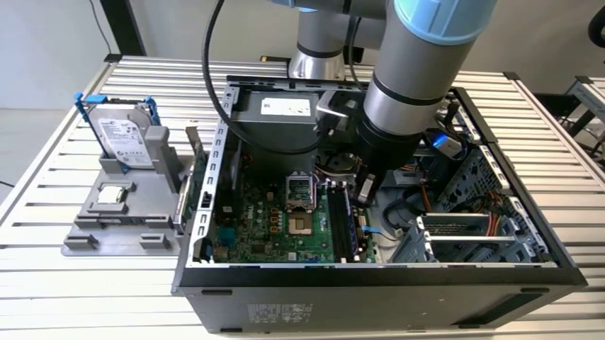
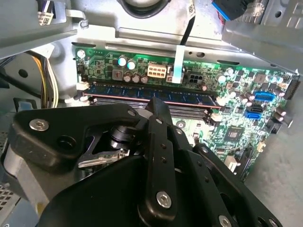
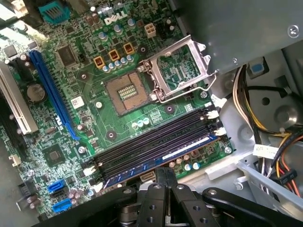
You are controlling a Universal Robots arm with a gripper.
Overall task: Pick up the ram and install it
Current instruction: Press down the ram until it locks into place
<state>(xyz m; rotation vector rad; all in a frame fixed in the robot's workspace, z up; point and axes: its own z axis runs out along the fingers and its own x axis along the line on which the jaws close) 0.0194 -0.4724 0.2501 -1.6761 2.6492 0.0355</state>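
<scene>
1. I see the ram [image 3: 156, 158] lying along the outermost motherboard slot [image 3: 151, 146], directly under my gripper [image 3: 164, 182].
2. Gripper fingers pressed together, gripping nothing.
3. I judge it light, stiff, fragile; handle by its long edges.

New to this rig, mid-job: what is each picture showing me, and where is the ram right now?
The exterior view looks down on a slatted table with an open computer case; the robot arm reaches inside. Both wrist views ride on the arm and look past the black end effector at the green motherboard. The ram lies along a memory slot, directly under the end effector's tip. A hard drive and a processor chip sit in a grey holder beside the case.
</scene>
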